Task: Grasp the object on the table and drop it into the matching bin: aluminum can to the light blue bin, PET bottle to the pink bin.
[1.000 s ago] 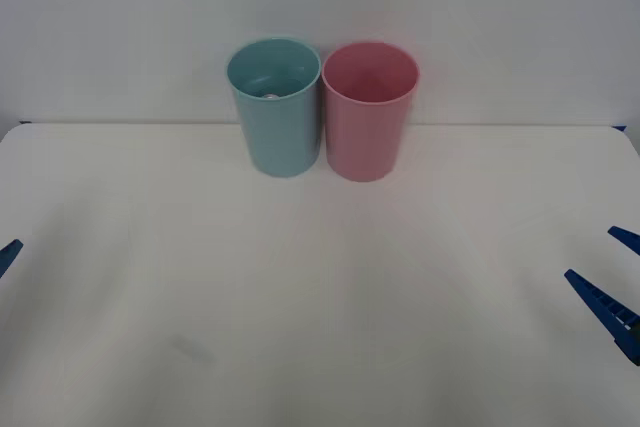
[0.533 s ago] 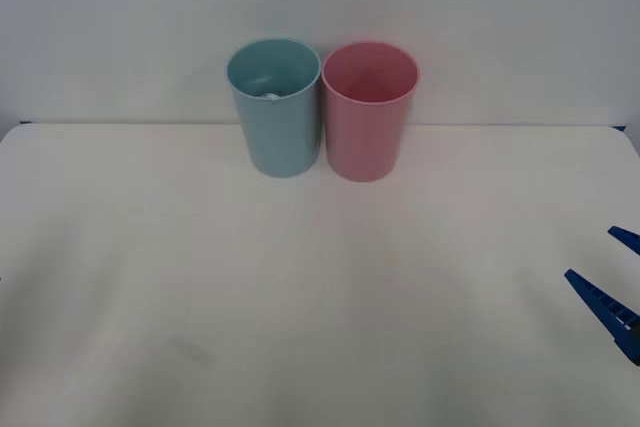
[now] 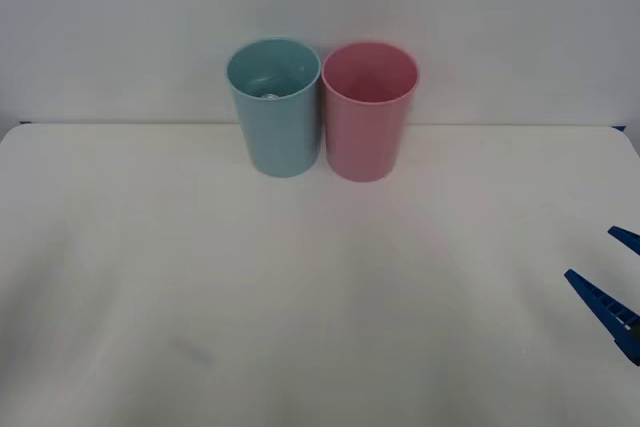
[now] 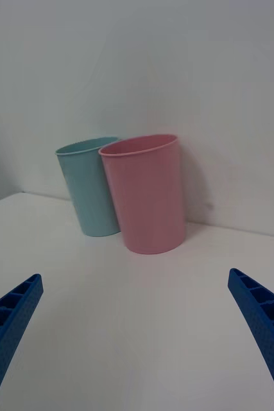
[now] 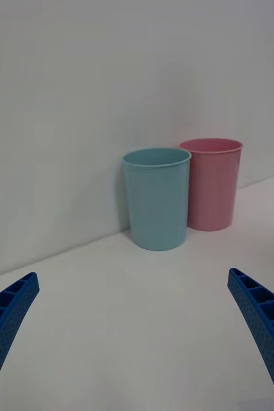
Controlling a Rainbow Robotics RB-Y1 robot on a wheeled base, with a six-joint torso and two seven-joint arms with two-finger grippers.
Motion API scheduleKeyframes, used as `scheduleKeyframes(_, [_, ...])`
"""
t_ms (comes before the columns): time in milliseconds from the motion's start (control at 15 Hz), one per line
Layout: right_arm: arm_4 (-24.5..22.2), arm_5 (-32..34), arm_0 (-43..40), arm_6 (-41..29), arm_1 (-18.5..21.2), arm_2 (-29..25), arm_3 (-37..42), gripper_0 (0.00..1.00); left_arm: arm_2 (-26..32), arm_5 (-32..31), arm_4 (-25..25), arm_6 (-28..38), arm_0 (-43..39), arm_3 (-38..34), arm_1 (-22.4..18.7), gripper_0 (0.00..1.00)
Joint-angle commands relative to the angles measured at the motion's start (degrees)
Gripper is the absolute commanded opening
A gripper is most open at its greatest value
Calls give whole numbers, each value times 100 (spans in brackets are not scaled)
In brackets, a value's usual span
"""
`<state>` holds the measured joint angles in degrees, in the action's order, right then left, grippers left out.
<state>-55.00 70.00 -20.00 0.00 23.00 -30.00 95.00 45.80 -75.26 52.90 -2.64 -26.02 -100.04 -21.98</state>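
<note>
The light blue bin [image 3: 274,107] and the pink bin [image 3: 369,110] stand upright, side by side and touching, at the far middle of the white table [image 3: 300,287]. Low inside the light blue bin lies a small silver glint [image 3: 270,95]; I cannot tell whether it is the aluminum can. No can stands on the table. My right gripper [image 3: 588,252] hangs open at the table's right edge with nothing between its fingers. From the right wrist, the pink bin [image 4: 146,192] is nearer than the light blue bin [image 4: 88,186]. My left gripper [image 5: 133,275] is open and holds nothing, facing the light blue bin [image 5: 157,198] and the pink bin [image 5: 212,183].
A plain pale wall rises right behind the bins. The table's far edge runs just behind them, and a faint grey smudge [image 3: 192,351] marks the near left of the surface.
The left gripper's fingertip, at the front view's left edge a second ago, has slid out of that view. The right gripper and both bins have not moved.
</note>
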Motion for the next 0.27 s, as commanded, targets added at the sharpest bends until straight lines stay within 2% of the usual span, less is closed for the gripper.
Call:
scheduleKeyframes(67, [0,0,0,0,0,0,0,100,-1,3,1,0,0,2,1,100])
scheduleKeyframes(267, [0,0,0,0,0,0,0,100,-1,3,1,0,0,2,1,100])
